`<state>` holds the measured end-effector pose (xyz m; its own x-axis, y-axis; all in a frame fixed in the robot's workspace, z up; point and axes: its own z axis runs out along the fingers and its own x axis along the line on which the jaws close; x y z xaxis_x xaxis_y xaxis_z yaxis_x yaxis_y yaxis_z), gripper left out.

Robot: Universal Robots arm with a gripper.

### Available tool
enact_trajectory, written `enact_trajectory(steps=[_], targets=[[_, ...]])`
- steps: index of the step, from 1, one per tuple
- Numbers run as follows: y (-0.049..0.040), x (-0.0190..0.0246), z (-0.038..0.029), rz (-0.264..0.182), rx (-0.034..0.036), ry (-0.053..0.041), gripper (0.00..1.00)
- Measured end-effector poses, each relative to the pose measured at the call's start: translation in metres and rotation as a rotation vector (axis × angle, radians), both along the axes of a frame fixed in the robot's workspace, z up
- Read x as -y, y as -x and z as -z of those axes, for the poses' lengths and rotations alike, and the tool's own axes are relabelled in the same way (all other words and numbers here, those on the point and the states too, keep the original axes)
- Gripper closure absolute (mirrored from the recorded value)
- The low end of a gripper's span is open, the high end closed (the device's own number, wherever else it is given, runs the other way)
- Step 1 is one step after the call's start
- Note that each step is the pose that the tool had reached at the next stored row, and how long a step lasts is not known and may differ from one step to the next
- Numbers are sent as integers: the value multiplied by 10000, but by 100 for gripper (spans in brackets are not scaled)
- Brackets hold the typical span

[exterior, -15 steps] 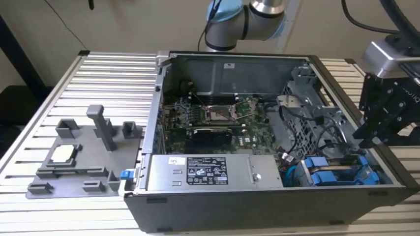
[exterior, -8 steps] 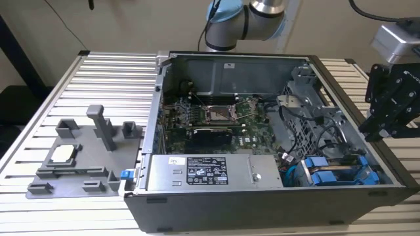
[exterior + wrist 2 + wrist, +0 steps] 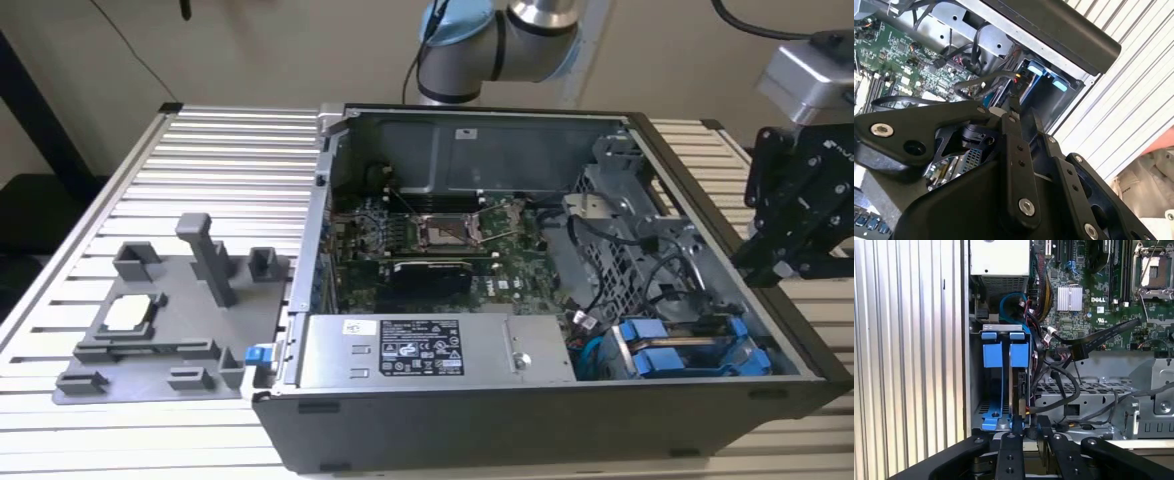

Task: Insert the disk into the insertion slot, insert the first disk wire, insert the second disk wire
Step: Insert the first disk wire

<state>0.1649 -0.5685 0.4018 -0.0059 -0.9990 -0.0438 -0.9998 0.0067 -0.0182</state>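
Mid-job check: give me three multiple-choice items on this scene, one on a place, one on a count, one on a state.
1. In the exterior view, where do the blue drive frames sit?
A. in the case's near corner, at the exterior view's right
B. on the table outside the case
C. against the case's far wall

2. How many blue tabs stand side by side in the first wrist view?
A. one
B. two
C. four

3. How does the case stand?
A. shut by a side panel
B. open, with the circuit board exposed
C. tipped on end

Answers:
1 A, the frames lie beside the power supply in that corner.
2 B, two tabs show, level with each other.
3 B, the board is visible from above.
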Motion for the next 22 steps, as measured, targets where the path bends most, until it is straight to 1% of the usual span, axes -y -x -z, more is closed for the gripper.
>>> enact_trajectory(steps=[1, 2, 9, 13, 14, 19, 22], targets=[[0, -13, 0, 1, 0, -1, 73], [0, -34, 1, 2, -1, -3, 73], [0, -229, 1, 12, 0, 4, 73], [0, -320, 1, 18, 0, 5, 73], [0, -332, 1, 20, 0, 5, 73], [6, -365, 3, 42, 0, 9, 73], [46, -380, 5, 53, 0, 12, 73]])
